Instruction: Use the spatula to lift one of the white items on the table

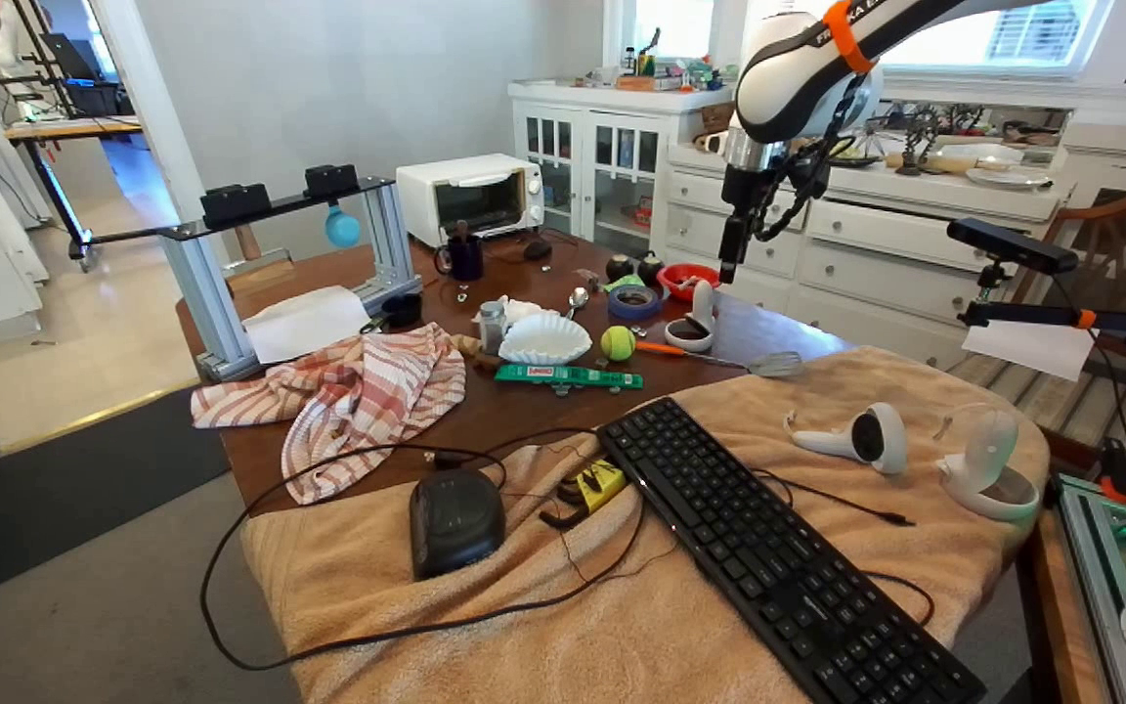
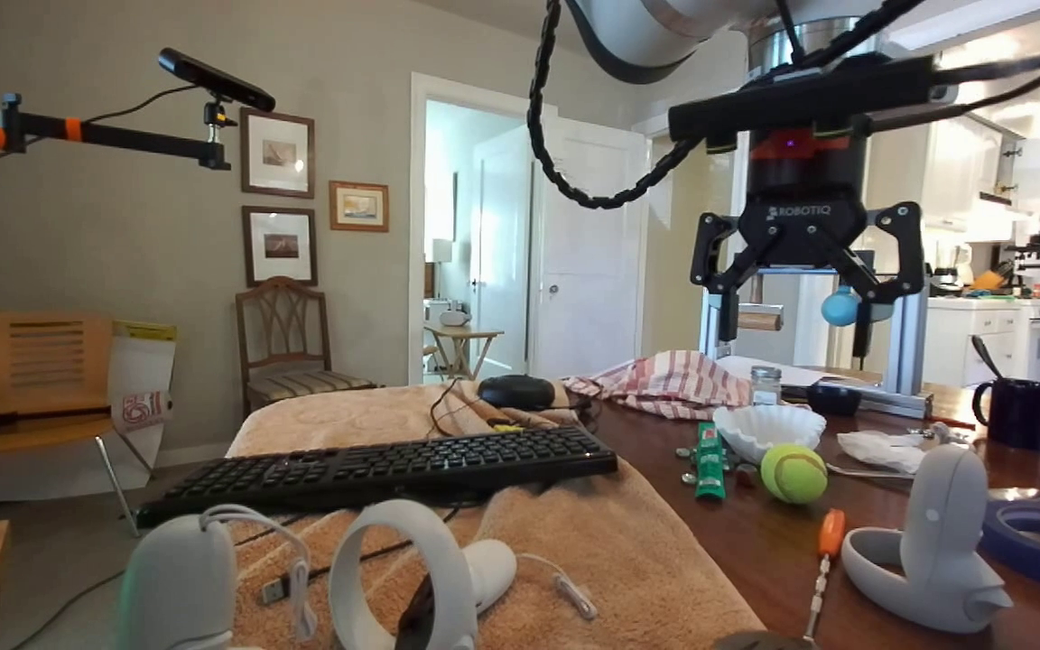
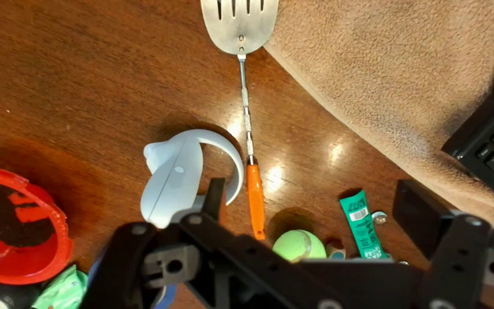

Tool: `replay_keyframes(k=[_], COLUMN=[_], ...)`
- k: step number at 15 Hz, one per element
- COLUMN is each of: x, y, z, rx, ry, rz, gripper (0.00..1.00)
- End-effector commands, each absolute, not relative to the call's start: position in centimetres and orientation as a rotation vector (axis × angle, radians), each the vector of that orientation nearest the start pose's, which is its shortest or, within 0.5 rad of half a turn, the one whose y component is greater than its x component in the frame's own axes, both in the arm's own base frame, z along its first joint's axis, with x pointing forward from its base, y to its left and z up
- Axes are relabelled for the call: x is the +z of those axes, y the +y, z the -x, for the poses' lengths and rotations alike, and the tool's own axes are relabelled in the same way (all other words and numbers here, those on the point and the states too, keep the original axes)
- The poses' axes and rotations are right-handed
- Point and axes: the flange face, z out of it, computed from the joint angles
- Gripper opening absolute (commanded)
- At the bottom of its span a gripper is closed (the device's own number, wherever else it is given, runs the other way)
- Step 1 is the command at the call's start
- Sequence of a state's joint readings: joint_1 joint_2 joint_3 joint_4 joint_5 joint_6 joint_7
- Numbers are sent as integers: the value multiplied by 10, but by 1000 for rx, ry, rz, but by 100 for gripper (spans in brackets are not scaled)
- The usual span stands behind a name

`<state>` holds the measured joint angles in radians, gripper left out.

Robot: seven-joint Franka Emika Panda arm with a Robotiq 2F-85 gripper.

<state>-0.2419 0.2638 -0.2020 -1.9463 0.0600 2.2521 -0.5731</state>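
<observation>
The spatula lies flat on the brown table (image 1: pixel 524 416), its orange handle (image 3: pixel 255 197) in full length and slotted metal blade (image 3: pixel 240 25) in part in the wrist view; the handle also shows in both exterior views (image 1: pixel 659 347) (image 2: pixel 831 533). A white ringed controller (image 3: pixel 172 180) stands beside it (image 1: pixel 703 308) (image 2: pixel 931 533). Two more white controllers (image 1: pixel 878 438) (image 1: pixel 988 469) lie on the tan cloth. A white fluted dish (image 1: pixel 545 340) stands farther along the table (image 2: pixel 768 438). My gripper (image 2: pixel 795 329) is open and empty, above the table; in the wrist view its fingers (image 3: pixel 311 197) straddle the handle's end, tennis ball and green packet.
A tennis ball (image 3: pixel 300 245) and a green packet (image 3: pixel 362 227) lie near the handle. A red bowl (image 3: pixel 60 231), blue tape (image 1: pixel 633 301) and dark mug (image 2: pixel 1026 415) stand nearby. The black keyboard (image 1: pixel 768 548) lies on the tan cloth (image 1: pixel 563 626). A metal frame (image 1: pixel 387 235) rises at one edge.
</observation>
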Motion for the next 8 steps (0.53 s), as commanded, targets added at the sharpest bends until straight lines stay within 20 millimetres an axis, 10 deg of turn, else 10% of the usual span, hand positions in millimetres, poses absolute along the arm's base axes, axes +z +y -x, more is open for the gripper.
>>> replay_keyframes(k=[1, 8], x=[386, 418], y=[-230, -181], z=[-556, -557], rx=[78, 340], ry=[69, 170], rz=[3240, 3152], gripper=[100, 100])
